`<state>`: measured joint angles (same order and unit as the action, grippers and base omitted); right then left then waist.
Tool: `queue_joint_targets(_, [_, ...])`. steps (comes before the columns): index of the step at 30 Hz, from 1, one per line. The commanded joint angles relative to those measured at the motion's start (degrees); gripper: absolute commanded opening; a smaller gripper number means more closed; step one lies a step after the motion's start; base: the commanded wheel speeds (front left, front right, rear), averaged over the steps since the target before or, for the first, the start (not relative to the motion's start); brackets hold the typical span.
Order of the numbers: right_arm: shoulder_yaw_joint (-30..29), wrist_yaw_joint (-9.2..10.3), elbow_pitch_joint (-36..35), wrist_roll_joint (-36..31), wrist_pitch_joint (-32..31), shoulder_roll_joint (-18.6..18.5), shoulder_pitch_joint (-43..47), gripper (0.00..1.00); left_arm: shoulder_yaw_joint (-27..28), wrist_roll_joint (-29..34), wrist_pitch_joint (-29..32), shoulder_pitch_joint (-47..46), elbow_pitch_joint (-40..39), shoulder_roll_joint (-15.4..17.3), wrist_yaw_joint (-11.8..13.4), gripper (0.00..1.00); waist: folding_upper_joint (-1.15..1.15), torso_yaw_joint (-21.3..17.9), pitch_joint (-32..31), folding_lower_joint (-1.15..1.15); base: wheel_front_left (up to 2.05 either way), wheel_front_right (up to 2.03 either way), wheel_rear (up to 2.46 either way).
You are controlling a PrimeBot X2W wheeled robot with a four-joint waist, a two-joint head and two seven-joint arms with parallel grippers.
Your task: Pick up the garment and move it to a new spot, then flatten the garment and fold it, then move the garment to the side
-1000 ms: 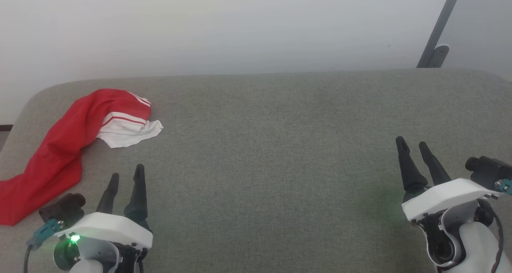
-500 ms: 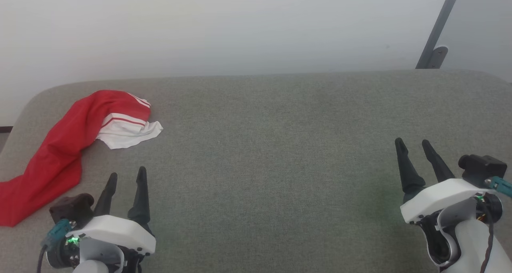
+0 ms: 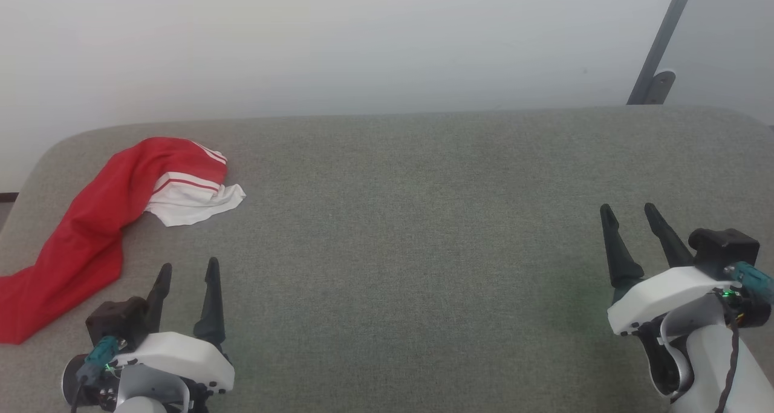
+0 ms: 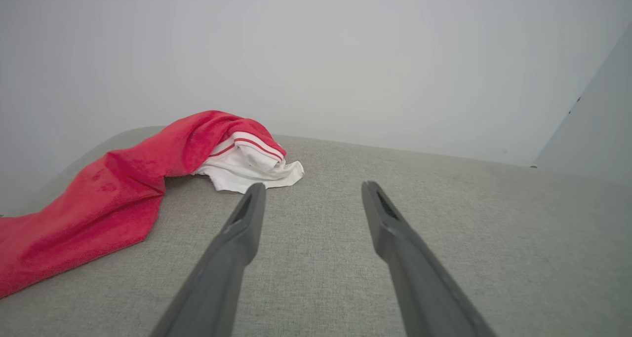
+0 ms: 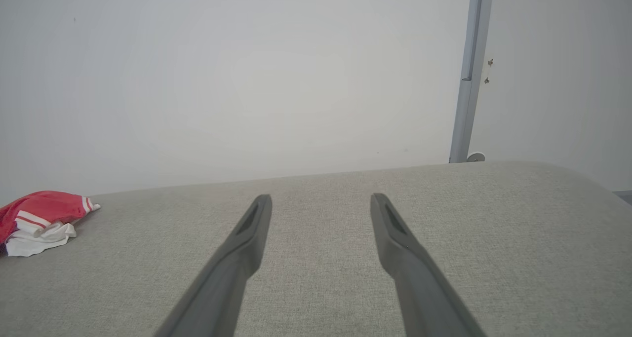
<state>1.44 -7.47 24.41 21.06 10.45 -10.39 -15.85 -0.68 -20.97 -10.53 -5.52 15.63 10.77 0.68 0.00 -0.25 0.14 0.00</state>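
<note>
The garment (image 3: 91, 231), a bright red shirt with a white striped sleeve end, lies bunched in a long heap at the far left of the grey cushioned surface (image 3: 411, 219). Its lower end trails to the left edge. In the left wrist view the garment (image 4: 113, 199) sits ahead and to the left. My left gripper (image 3: 187, 269) hovers open at the lower left, a short way right of the cloth, holding nothing. My right gripper (image 3: 627, 211) stands open at the lower right, far from the cloth. The garment (image 5: 37, 218) appears small at the left edge of the right wrist view.
A pale wall rises behind the surface. A grey metal post (image 3: 659, 44) with a round foot stands at the back right. The surface has rounded corners and edges at left and right.
The left gripper has turned a little in place. The right gripper has turned a little at the wrist. The garment has not moved.
</note>
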Motion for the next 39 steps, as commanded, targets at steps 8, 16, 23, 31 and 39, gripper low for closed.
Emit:
queue_joint_targets(8, [-0.20,-0.03,0.46,-2.96,1.59,-0.01,-1.44,1.00,0.95,4.15,-1.48,-0.27,0.78,-0.09,-0.70,1.00,0.00,0.05,0.03,0.00,0.00,0.00,0.00])
queue_joint_targets(16, [0.42,-0.03,0.81,-4.64,2.37,-0.31,-1.21,1.00,2.09,6.78,-2.36,-0.59,1.85,-0.67,-1.52,1.00,0.00,0.02,0.11,0.00,0.00,0.00,0.00])
queue_joint_targets(23, [-0.23,-0.03,0.69,-6.31,3.19,-0.30,-1.21,1.00,2.96,9.86,-3.05,-0.84,2.29,-1.15,-2.34,1.00,0.00,-0.07,0.18,0.00,0.00,0.00,0.00])
queue_joint_targets(31, [-0.47,-0.03,0.50,-8.37,3.97,-0.44,-1.28,1.00,3.78,13.47,-3.93,-1.08,2.61,-1.49,-3.02,1.00,0.00,-0.06,0.31,0.00,0.00,0.00,0.00])
queue_joint_targets(39, [-0.93,-0.03,0.27,-9.80,4.86,-0.34,-1.11,1.00,4.81,16.11,-4.77,-1.36,3.51,-2.30,-4.03,1.00,0.00,0.36,0.38,0.00,0.00,0.00,0.00])
